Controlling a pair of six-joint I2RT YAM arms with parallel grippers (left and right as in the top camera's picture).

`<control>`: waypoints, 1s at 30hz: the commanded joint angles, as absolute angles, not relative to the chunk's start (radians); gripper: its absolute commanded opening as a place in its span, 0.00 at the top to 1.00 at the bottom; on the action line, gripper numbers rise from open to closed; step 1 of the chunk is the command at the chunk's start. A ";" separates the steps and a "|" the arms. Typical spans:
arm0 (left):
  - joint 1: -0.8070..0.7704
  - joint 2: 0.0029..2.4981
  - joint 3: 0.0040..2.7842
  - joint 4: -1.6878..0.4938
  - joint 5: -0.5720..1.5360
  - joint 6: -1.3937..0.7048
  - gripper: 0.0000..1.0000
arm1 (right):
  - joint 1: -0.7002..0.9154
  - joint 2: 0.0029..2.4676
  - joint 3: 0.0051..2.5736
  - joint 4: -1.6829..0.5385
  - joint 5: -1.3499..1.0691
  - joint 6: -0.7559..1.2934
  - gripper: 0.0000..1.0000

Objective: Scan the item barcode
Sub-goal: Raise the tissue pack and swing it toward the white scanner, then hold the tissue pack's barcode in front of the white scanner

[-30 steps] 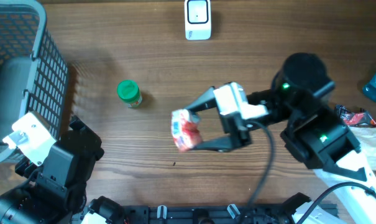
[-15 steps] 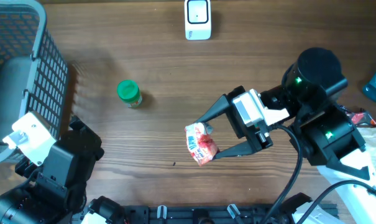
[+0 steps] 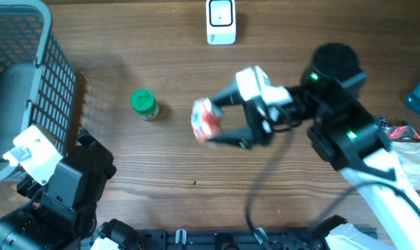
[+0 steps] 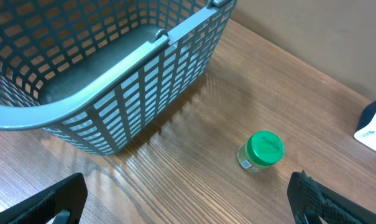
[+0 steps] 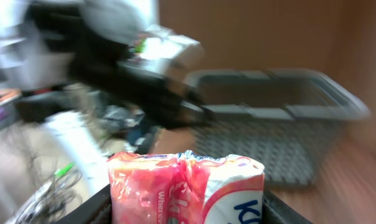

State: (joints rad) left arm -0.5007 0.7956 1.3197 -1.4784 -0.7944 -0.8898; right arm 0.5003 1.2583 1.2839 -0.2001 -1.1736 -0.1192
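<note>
1. Grips a red-and-white packet [image 3: 204,119] in the right tool [image 3: 208,125], held above the table [image 3: 161,173], likely so its barcode can be turned freely.
2. Sits well apart from the white scanner [image 3: 221,21] at the far edge; needs carrying closer.
3. Parks the left tool [image 4: 188,208] wide and empty, beside the basket [image 4: 113,74] and green-lidded jar [image 4: 262,149].

The table [image 3: 161,173] is matt wood grain, the basket [image 3: 57,69] smooth plastic (latticed), the packet [image 3: 206,119] glossy crinkled film.
</note>
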 commanded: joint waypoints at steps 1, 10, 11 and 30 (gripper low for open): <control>-0.492 0.799 1.327 -1.478 -0.796 -0.906 0.00 | 0.496 1.379 1.298 -0.201 -0.852 0.046 0.41; -0.492 0.799 1.327 -1.478 -0.796 -0.906 0.00 | 0.475 1.671 1.298 0.127 -0.605 0.611 0.36; -0.492 0.799 1.327 -1.478 -0.796 -0.906 0.00 | 0.465 1.697 1.298 0.185 -0.604 0.692 0.36; -0.492 0.799 1.327 -1.478 -0.796 -0.906 0.00 | 0.374 2.392 1.779 0.852 -0.306 1.819 0.36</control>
